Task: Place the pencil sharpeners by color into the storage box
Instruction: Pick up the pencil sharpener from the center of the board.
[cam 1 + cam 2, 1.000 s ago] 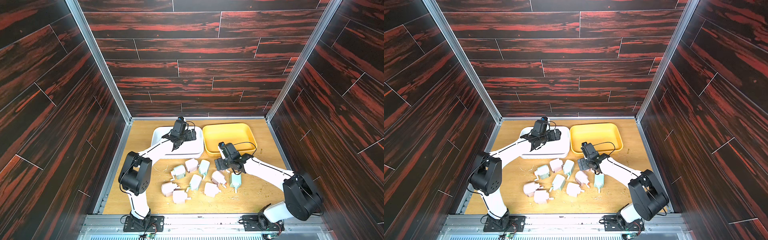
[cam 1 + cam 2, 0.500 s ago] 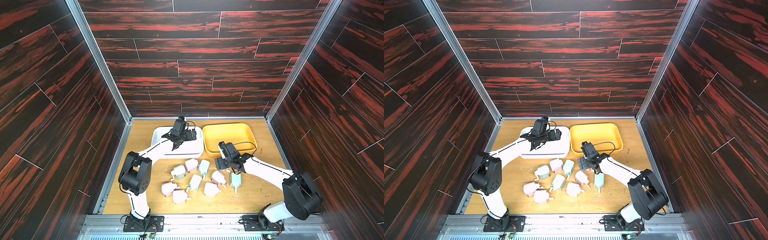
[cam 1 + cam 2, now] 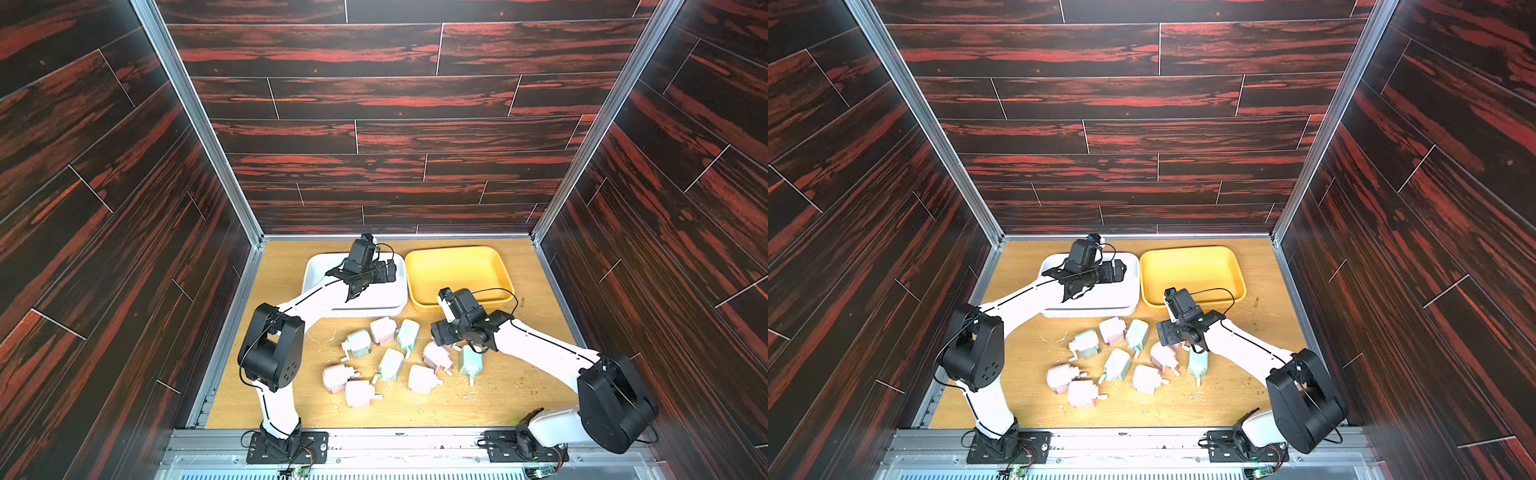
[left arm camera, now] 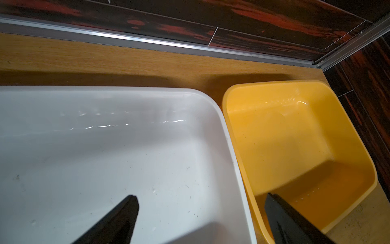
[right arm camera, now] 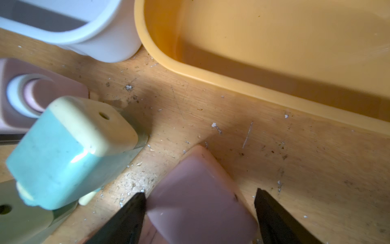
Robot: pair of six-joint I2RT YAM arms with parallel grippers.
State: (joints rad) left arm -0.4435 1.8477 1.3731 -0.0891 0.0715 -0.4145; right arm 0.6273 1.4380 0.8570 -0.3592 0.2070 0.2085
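No writing is readable. The right gripper (image 5: 200,213) stands wide around a pink sharpener (image 5: 196,196) beside the yellow box (image 5: 274,52) — the left gripper (image 4: 200,211) gapes wide, holding nothing.

Two trays stand side by side at the back of the table (image 3: 519,386): one tray (image 3: 311,270) on the left, the other tray (image 3: 457,249) just beside it on the right. In front of them, near the middle, the pencil sharpeners (image 3: 390,363) lie scattered close together on the table.
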